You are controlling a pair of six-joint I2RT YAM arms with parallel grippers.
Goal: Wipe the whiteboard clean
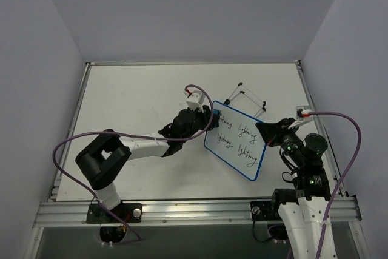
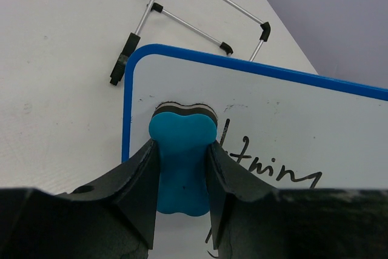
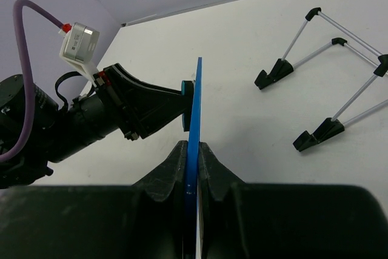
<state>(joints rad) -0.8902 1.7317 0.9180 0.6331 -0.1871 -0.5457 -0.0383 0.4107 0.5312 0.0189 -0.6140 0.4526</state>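
The left hand [image 2: 183, 147] is clamped on a blue eraser [image 2: 182, 177], pressing it to a corner of the whiteboard [image 2: 291, 113] (cursive writing across it). The right hand [image 3: 193, 153] pinches the board's rim, holding it on edge near a wire stand [image 1: 247, 97] on the worktop [image 1: 133, 101].

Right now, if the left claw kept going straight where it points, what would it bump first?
The whiteboard. The left claw holds a blue eraser that looks pressed against the board's written face near a corner, though exact contact is hard to judge.
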